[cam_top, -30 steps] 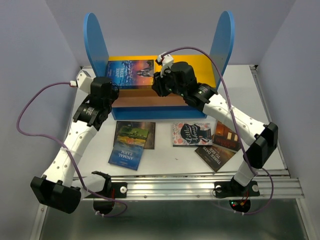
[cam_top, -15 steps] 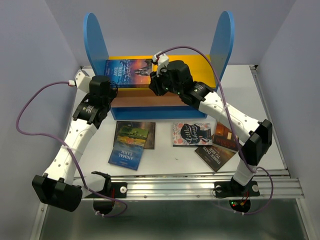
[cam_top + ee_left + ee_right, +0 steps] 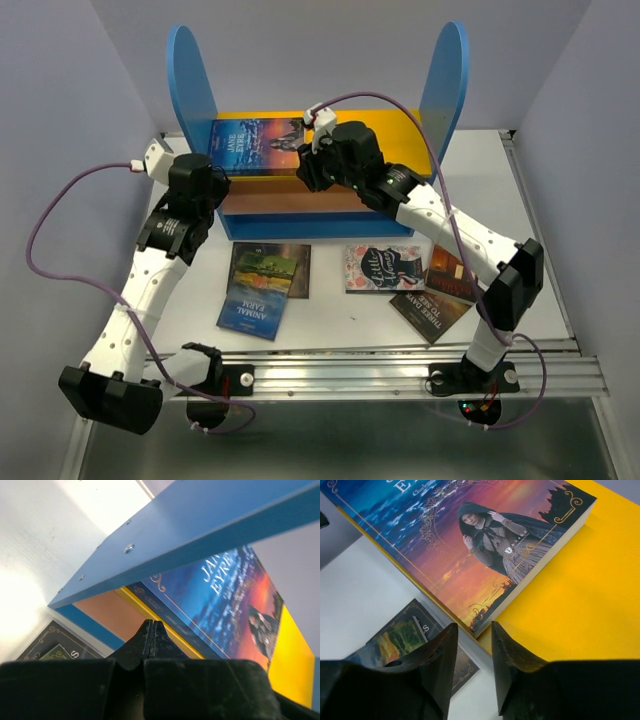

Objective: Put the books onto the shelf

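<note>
White counter and pale lilac walls frame the shelf. Jane Eyre lies flat, cover up, on its yellow upper board, just ahead of my right jaws. Those jaws stand a little apart with nothing between them, the book's near corner right off their tips. I judge I sit here to let it rest or to nudge it square. My left jaws are pressed together, pointing at the book's other end beneath the blue side panel, likely as a blunt stop so it cannot slide. It is a thin paperback: sea-blue fading to an orange sunset, a hooded woman, gold scrollwork, pale page edges. Animal Farm, Little Women and Three Days to See lie back behind both jaws on the counter, not yet shelved.
</note>
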You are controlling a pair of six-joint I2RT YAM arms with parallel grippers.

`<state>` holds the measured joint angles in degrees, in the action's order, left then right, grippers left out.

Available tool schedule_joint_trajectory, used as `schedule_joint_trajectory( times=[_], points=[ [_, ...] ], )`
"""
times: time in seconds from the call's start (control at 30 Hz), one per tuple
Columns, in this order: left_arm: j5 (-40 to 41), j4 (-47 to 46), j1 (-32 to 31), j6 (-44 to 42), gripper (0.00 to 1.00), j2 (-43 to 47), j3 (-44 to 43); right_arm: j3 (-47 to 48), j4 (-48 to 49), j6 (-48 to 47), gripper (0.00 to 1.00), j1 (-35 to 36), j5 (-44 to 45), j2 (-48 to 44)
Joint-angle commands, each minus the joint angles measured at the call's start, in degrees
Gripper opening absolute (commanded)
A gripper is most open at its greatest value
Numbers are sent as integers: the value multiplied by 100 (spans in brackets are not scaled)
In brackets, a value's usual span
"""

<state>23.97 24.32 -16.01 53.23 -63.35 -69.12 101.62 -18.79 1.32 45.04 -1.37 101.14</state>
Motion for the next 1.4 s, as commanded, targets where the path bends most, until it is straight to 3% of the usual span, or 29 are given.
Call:
schedule_joint_trajectory(
  times=[0.0, 0.1, 0.13, 0.2, 0.23, 0.27, 0.33, 0.4, 0.53, 0.7, 0.8, 1.0, 1.37],
  points=[
    [-567, -94, 19, -453, 0, 490, 47, -27, 349, 104, 44, 137, 785, -463],
    [-1374, -199, 19, -665, 8, 850, 416, -607, 349, 280, 55, 137, 1401, -1121],
    [-1525, -234, 19, -700, 24, 1060, 687, -817, 358, 377, 59, 137, 1515, -1332],
    [-1850, -261, 19, -744, 43, 1385, 978, -1283, 384, 631, 74, 137, 1640, -2000],
    [-1921, -252, 10, -770, 62, 1491, 1215, -1781, 376, 737, 87, 137, 1631, -2237],
    [-2000, -156, 19, -805, 71, 1588, 1321, -2039, 384, 912, 100, 137, 1500, -2666],
    [-2010, 20, 10, -823, 89, 1869, 1559, -2757, 393, 1158, 100, 137, 1368, -3046],
    [-2019, 82, 10, -797, 99, 2115, 1891, -3217, 393, 1518, 100, 137, 1088, -3485],
    [-2063, 152, 10, -648, 99, 2344, 2515, -4149, 428, 1985, 100, 137, 612, -3882],
    [-2106, 118, 10, -261, 99, 2328, 3281, -4940, 919, 2293, 100, 137, -397, -3664],
    [-2212, -49, 19, -76, 91, 2275, 3791, -5082, 1569, 2320, 100, 137, -882, -3225],
    [-2553, -340, 19, 345, 93, 2406, 4574, -4819, 2642, 2381, 100, 242, -1542, -1917],
    [-2660, -524, 19, 636, 95, 2442, 5180, -3677, 3118, 2258, 100, 295, -2157, -149]
  ],
)
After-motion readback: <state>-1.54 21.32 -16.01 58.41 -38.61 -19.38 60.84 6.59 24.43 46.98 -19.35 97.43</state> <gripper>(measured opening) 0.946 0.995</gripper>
